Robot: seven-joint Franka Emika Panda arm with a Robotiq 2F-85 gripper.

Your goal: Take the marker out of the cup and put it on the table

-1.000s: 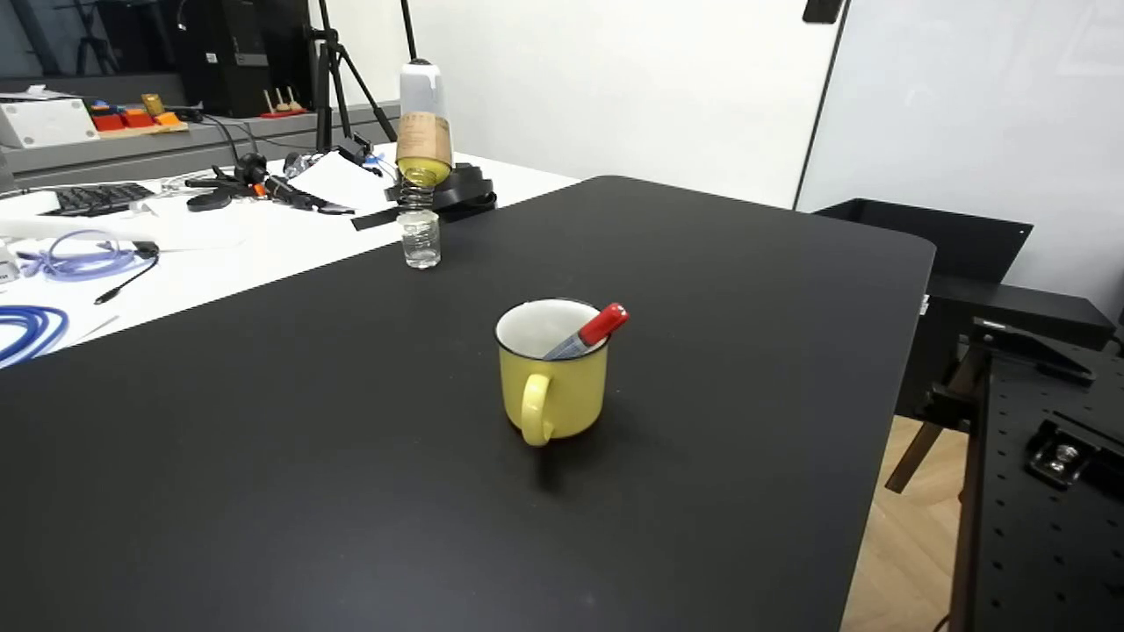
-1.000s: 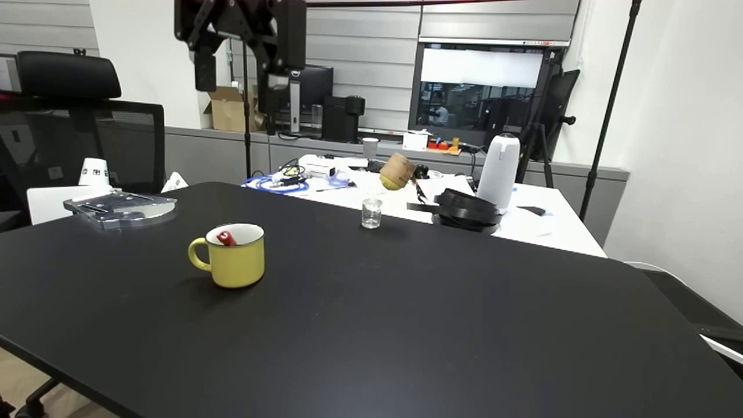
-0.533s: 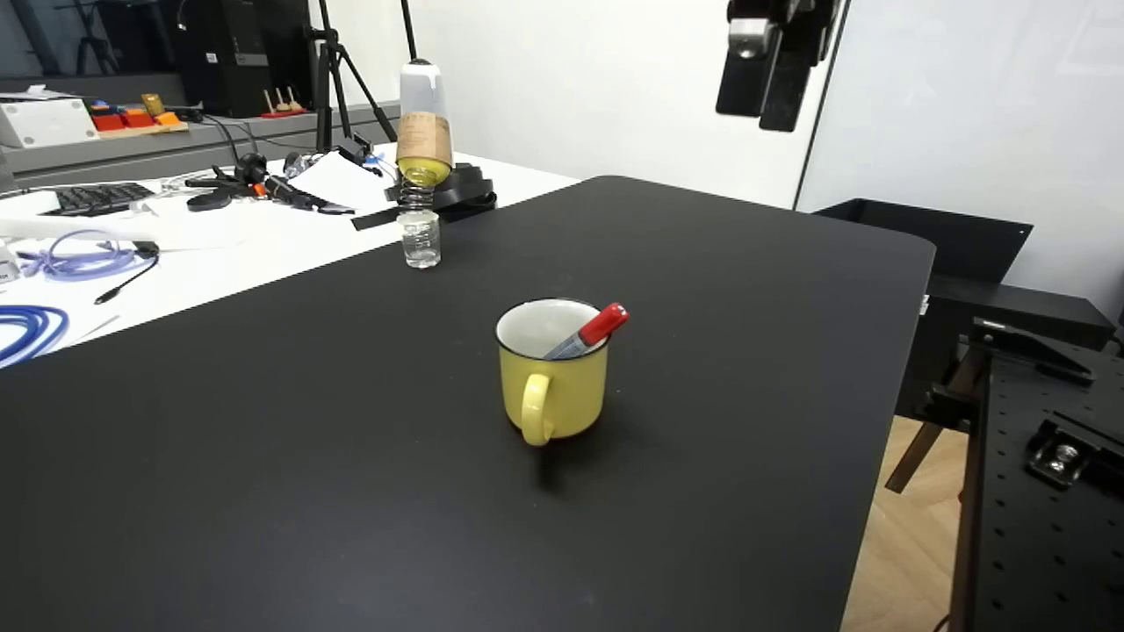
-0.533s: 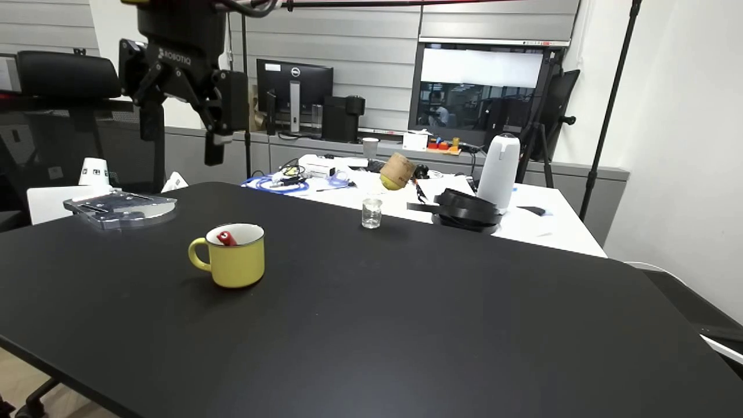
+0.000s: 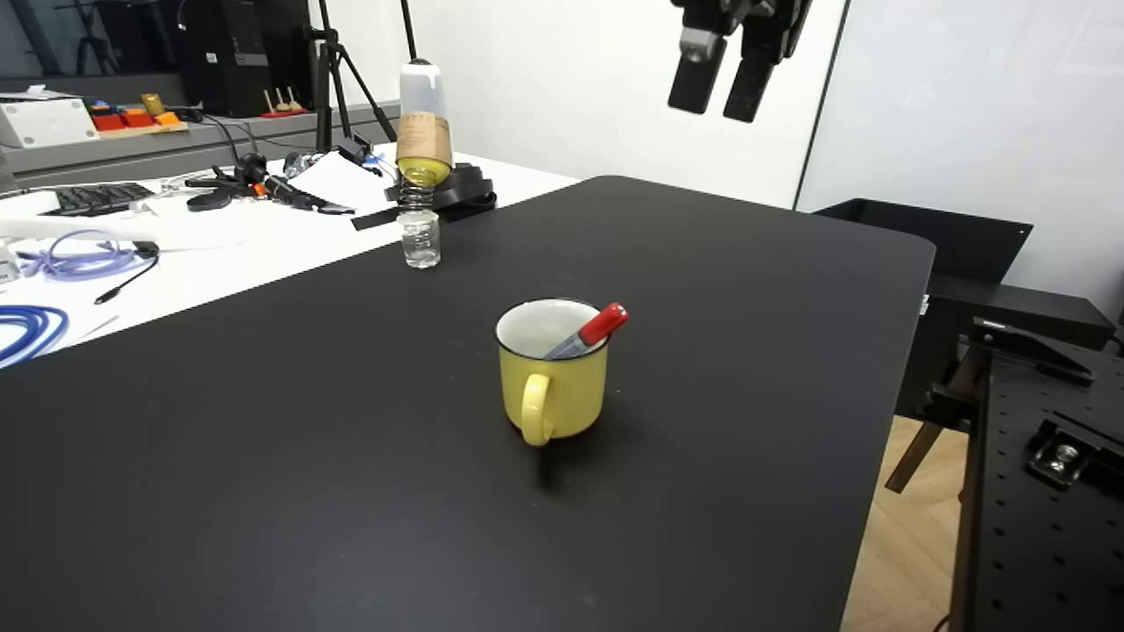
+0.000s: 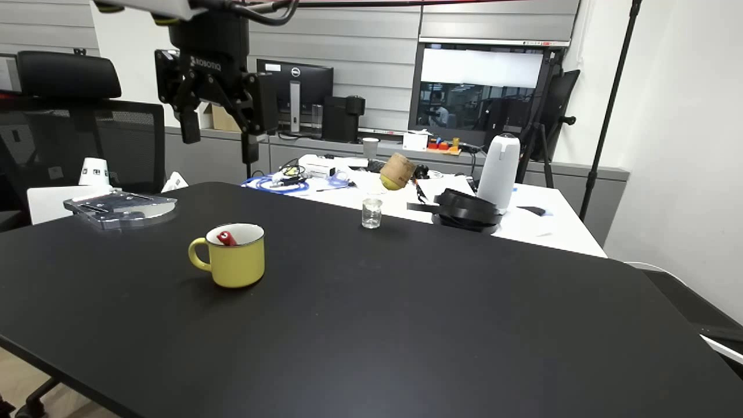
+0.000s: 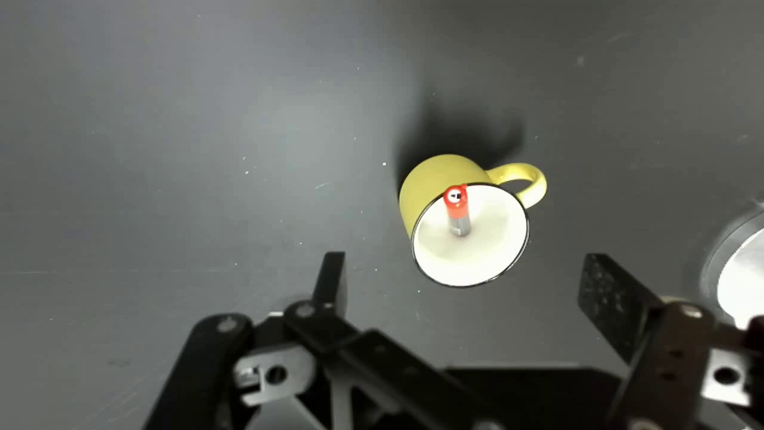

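The yellow cup (image 5: 571, 395) stands upright on the black table (image 5: 702, 509); the cup also shows in an exterior view (image 6: 238, 267) and in the wrist view (image 7: 427, 179). The red-capped marker (image 5: 603, 325) leans inside it, cap above the rim; only its red end (image 6: 227, 238) shows from another side. Its lower part is hidden in the cup. My gripper (image 7: 465, 258) is open and empty. In the exterior views the gripper (image 6: 220, 150) hangs well above the table, higher than the cup and apart from it. In the wrist view the marker (image 7: 458, 206) lies ahead of the fingertips.
A clear glass (image 5: 421, 239) stands at the table's edge by the white table (image 5: 237, 263) with cables. A transparent plate (image 6: 125, 209) lies on the black table's far side. A black strapped device (image 6: 467, 212) lies beyond the glass.
My gripper has come down from higher up over the last second. In the last half second it has shifted sideways: left in one view, right in another. The cup and marker have not moved.
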